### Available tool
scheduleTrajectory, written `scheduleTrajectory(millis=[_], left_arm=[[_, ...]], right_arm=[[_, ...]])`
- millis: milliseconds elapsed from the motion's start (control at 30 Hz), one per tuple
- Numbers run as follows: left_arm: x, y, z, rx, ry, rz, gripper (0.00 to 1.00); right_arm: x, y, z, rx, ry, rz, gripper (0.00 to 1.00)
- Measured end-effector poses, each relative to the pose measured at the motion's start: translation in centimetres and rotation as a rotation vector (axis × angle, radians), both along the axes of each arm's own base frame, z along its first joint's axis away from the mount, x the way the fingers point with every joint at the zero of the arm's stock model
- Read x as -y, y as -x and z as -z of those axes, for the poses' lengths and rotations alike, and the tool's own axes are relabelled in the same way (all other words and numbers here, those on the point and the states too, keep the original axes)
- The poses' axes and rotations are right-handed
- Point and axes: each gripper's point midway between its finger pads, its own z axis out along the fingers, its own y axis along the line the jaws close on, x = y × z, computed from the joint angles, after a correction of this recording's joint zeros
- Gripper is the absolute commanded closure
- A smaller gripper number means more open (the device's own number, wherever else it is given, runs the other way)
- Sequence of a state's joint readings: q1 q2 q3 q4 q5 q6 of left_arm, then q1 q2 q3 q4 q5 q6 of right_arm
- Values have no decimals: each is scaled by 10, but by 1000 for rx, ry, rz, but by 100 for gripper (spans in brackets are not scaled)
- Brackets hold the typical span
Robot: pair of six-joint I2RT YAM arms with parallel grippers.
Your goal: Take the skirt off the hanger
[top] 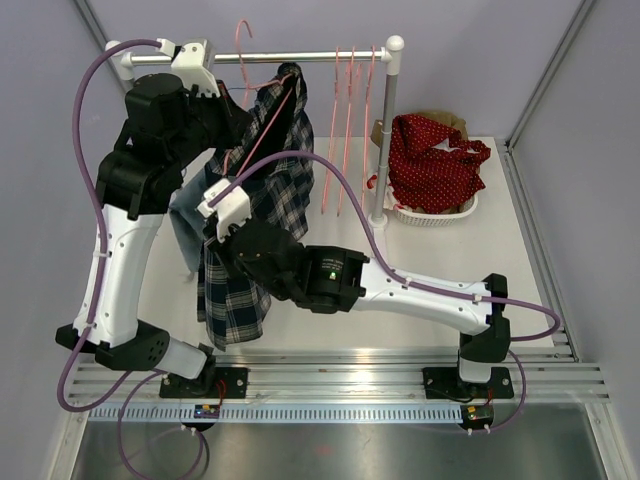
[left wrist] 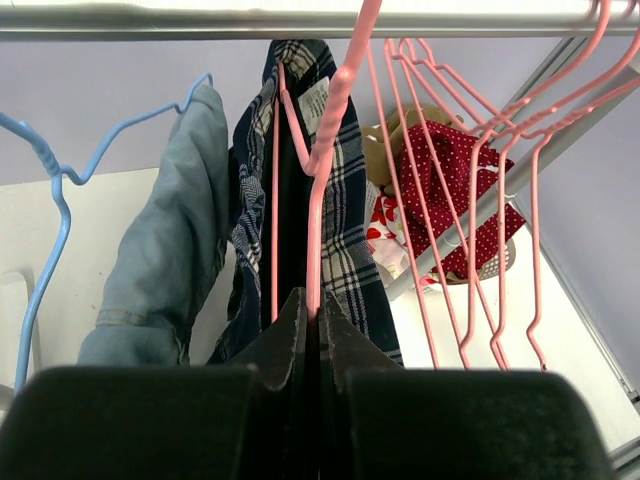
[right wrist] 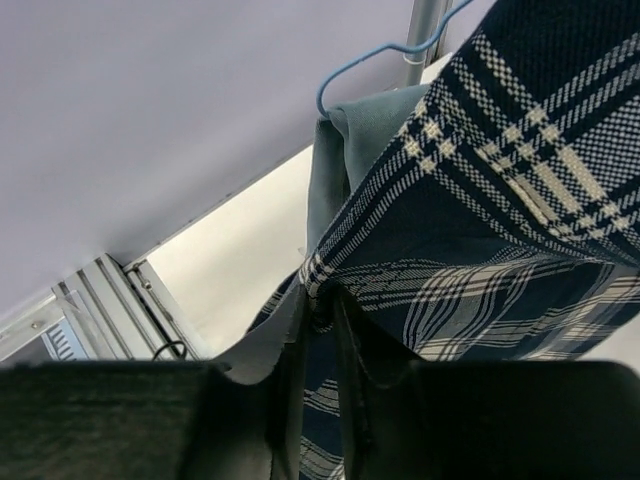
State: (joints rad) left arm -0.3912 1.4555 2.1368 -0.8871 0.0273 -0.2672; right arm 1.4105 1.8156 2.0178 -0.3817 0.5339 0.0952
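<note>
Navy-and-white plaid skirt (top: 280, 200) hung from the rail (top: 300, 57) on a pink wire hanger (left wrist: 318, 170), lower part draped down toward the table (top: 520, 250) in front of the arms. Left gripper (left wrist: 318, 305) was up at the rail, fingers together and clamped on the pink hanger's wire just below its neck; wire ran straight up out of the pinch in the left wrist view. Right gripper (right wrist: 320, 320) sat lower, at the skirt's hanging edge, fingers (right wrist: 295, 335) nearly together with a fold of plaid fabric pinched between them, so it was gripping the skirt. Skirt label showed near the hanger's top in the left wrist view. Denim garment (left wrist: 165, 260) hung just beside the skirt on a blue hanger (left wrist: 45, 190), touching it on the left-arm side. Several bare pink hangers (left wrist: 470, 200) hung on the rail on the other side. White basket (top: 445, 214) stood past the rail's upright post (top: 385, 140), holding red dotted cloth (top: 435, 160)
</note>
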Motion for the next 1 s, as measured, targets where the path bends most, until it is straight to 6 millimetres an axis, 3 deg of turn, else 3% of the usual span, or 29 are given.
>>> scheduleTrajectory(millis=[67,167,467,567,633,767,867,1000], left_arm=[[0,1,-2,3,7,3,100],[2,2,-3,3,17,10,100],[4,4,0,-10,20,20,100],[3,5,2,-19,12,18,100],[2,4,-4,2,19,14,100],[-1,16,3,-37,4,19,100],[-3,25,0,-33,6,25,100],[-4,29,2,-41,3,26,100]], right_arm=[[-2,0,4,-8,1,1,84],[-5,0,7,-15,1,7,100],[-8,14,17,-17,3,16,100],[-3,33,28,-18,34,22,100],[0,56,40,-32,71,3,100],[11,99,66,-40,161,-20,100],[18,110,73,-35,192,-2,100],[24,109,72,-20,200,26,100]])
